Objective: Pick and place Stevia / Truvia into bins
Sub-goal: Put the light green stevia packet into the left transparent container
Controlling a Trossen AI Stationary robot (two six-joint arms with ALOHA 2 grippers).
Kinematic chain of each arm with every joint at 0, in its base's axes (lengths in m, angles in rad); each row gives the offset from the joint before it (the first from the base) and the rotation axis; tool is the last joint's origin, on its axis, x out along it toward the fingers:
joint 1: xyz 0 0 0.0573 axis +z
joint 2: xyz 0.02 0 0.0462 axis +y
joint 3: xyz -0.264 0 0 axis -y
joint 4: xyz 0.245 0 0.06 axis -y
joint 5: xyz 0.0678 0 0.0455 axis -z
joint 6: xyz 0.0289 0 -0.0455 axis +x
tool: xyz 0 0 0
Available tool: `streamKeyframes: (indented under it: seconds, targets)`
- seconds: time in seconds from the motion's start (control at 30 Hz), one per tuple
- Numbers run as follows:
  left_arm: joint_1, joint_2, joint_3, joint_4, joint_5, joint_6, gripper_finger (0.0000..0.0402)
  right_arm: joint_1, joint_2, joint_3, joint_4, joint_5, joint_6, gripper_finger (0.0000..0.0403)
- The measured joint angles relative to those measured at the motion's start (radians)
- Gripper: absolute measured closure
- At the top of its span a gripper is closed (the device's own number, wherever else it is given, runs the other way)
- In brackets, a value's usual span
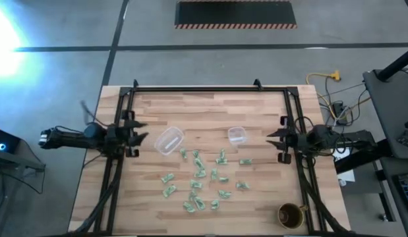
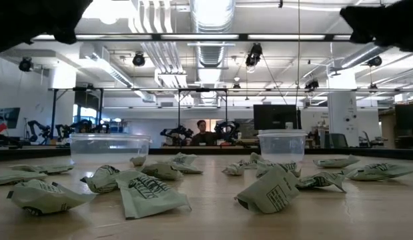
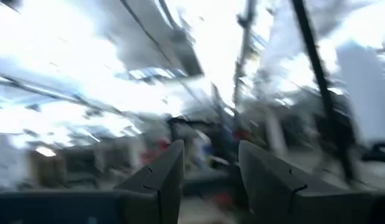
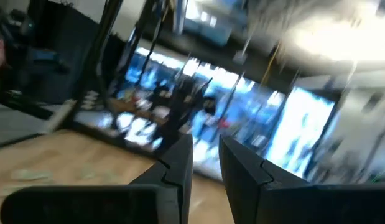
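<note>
We start with the worktop (image 1: 256, 112), a pale wooden butcher-block surface framed by a dark rail. At its left edge the left arm hangs above the wood, and the left gripper (image 1: 142, 137) points inward with its fingers spread and nothing between them; its wrist view shows a clear gap between the two dark fingers and only the room beyond. At the right edge the right gripper (image 1: 272, 137) mirrors it, fingers drawn closer together with a narrow gap, and we see nothing held there either. We judge both arms to be moving at their sides so that the middle of the worktop stays free for reaching.

Next come the bins: the larger bin (image 1: 169, 140) sits left of centre, near the left gripper, and the smaller bin (image 1: 237, 135) right of centre, near the right gripper. That split looks deliberate to us, giving each arm a tub within easy reach. From the low view neither bin shows any contents we can make out.

A round brown cup (image 1: 291, 214) stands at the near right corner, well apart from the rest.

Smallest are the Stevia / Truvia packets (image 1: 200, 174), green and white, scattered loosely over the middle of the worktop between the bins and the near edge. Several lie crumpled or tilted, which we expect will make flat pinches awkward. None appears binned, so sorting has not begun.
</note>
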Motion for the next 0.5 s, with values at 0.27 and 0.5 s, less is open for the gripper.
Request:
streamKeyframes:
  seconds: [0.27,0.5]
  targets:
    - [0.000,0.011,0.000,0.014,-0.036,-0.215,0.0265,0.003,0.000,0.000,0.034,-0.003,0.200,0.0335]
    - [0.000,0.085,0.000,-0.062,-0.021,-0.283,0.0265,0.003,0.005,0.000,-0.035,-0.003,0.300,0.0335]
